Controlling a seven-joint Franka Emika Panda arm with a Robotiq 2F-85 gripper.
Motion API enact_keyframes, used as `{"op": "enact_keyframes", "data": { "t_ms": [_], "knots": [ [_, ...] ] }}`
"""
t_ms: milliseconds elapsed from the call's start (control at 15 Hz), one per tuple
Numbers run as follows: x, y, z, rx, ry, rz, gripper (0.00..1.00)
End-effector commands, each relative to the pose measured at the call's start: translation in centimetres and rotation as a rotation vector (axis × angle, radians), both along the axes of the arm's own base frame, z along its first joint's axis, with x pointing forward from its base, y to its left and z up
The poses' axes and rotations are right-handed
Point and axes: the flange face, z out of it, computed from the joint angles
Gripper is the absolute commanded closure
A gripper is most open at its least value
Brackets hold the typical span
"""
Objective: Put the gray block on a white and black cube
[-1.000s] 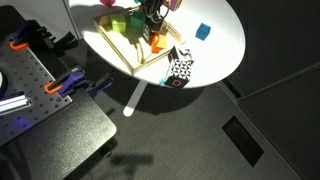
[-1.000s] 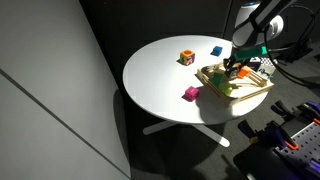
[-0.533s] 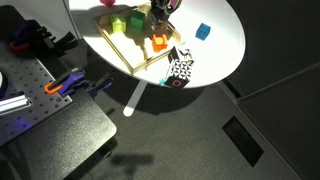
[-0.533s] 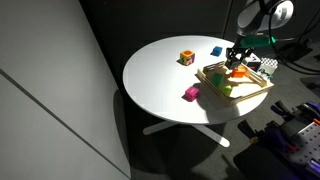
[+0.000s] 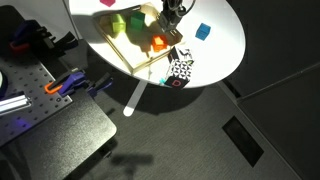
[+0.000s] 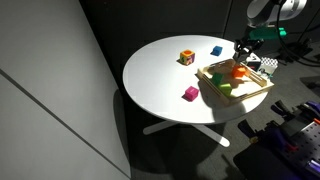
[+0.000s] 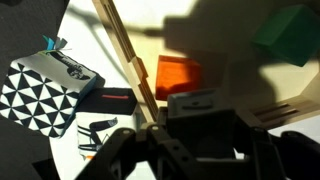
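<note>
My gripper (image 7: 200, 130) is shut on the gray block (image 7: 197, 105), which looks dark in shadow between the fingers. It hangs above the wooden tray's rail (image 7: 130, 60), beside the orange block (image 7: 180, 75). The white and black cube (image 7: 40, 92) lies to the left, outside the tray. In both exterior views the gripper (image 5: 172, 12) (image 6: 247, 46) is raised over the tray's edge, and the patterned cube (image 5: 180, 70) (image 6: 268, 63) stands near the table's rim. The gray block is too small to make out in the exterior views.
The wooden tray (image 5: 128, 52) (image 6: 212, 78) holds an orange block (image 5: 158, 43) and green blocks (image 5: 120, 26). A blue cube (image 5: 203, 31) (image 6: 216, 50), a multicoloured cube (image 6: 186, 58) and a pink block (image 6: 190, 93) sit on the round white table (image 6: 160, 75). A second white and black cube lies by the patterned cube.
The gripper has risen from inside the tray near the orange block and moved toward the tray's edge, on the side of the patterned cube, carrying the gray block.
</note>
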Motion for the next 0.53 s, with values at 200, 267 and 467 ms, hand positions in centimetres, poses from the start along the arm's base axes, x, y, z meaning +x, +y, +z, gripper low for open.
{"op": "enact_keyframes", "data": {
  "t_ms": [200,267,467],
  "knots": [
    [0.7,-4.6,1.1,-0.05,-0.002,-0.115,0.67],
    [0.8,-5.2,1.1,-0.058,-0.003,-0.133,0.67],
    [1.4,-7.1,0.9,-0.094,0.006,-0.186,0.67]
  ]
}}
